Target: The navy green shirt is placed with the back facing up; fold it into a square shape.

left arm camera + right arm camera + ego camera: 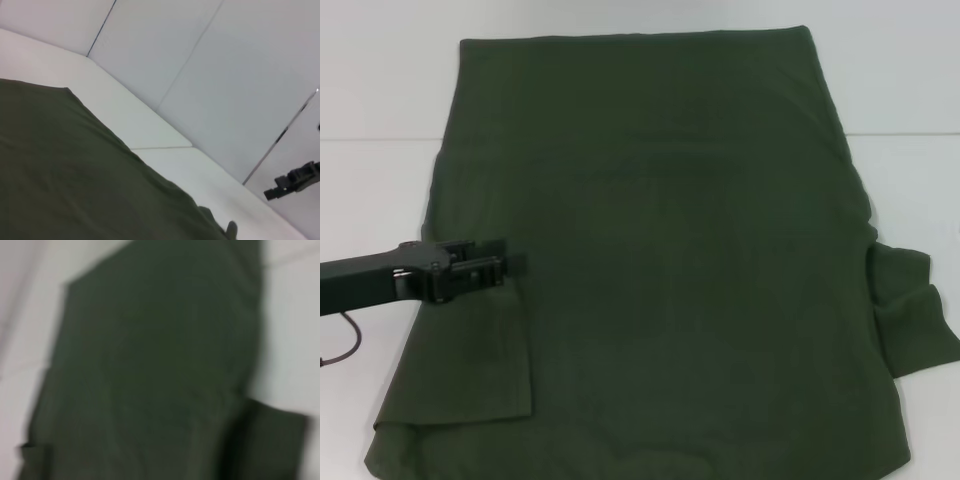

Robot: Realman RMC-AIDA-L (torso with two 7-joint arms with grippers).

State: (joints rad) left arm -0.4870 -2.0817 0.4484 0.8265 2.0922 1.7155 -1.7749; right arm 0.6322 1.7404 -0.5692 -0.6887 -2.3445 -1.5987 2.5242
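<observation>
The navy green shirt (670, 260) lies flat on the white table (370, 180), plain side up, and fills most of the head view. Its left sleeve (470, 350) is folded inward onto the body. The right sleeve (910, 310) still sticks out sideways. My left gripper (515, 258) reaches in from the left and hovers low over the top edge of the folded sleeve. The shirt (75, 175) also fills the lower left of the left wrist view, where my right gripper (295, 181) shows far off, raised above the table. The right wrist view looks down on the shirt (150, 365) from above.
Bare white table (910, 180) shows along both sides of the shirt and behind it. Pale wall panels (200, 60) stand behind the table. A thin dark cable (345, 340) loops under the left arm.
</observation>
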